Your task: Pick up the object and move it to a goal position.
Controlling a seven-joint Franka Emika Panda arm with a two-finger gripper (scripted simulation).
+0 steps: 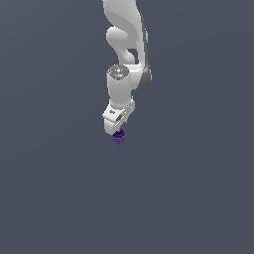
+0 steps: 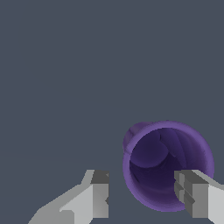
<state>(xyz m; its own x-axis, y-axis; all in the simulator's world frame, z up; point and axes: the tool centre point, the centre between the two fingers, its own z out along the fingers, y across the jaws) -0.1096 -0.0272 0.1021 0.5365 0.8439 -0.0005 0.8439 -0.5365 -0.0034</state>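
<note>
While your gripper (image 2: 141, 194) hangs with its fingers spread wide, the purple cup (image 2: 168, 164) sits right below, nearer one finger (image 2: 197, 194), which overlaps its rim; the other finger (image 2: 94, 197) stands clear. You're likely facing something light and stiff, ribbed enough to bite, so straddle the wall and pinch across it. No writing shows anywhere.

The cup (image 1: 118, 137) is dark purple, its rim a lighter violet and its hollow inside shading to deep indigo in the wrist view. The arm (image 1: 124, 44) is white with a grey band along one side, and the fingers (image 2: 98, 197) are light grey with darker grey tips. Everything behind is a plain, flat slate blue-grey.
</note>
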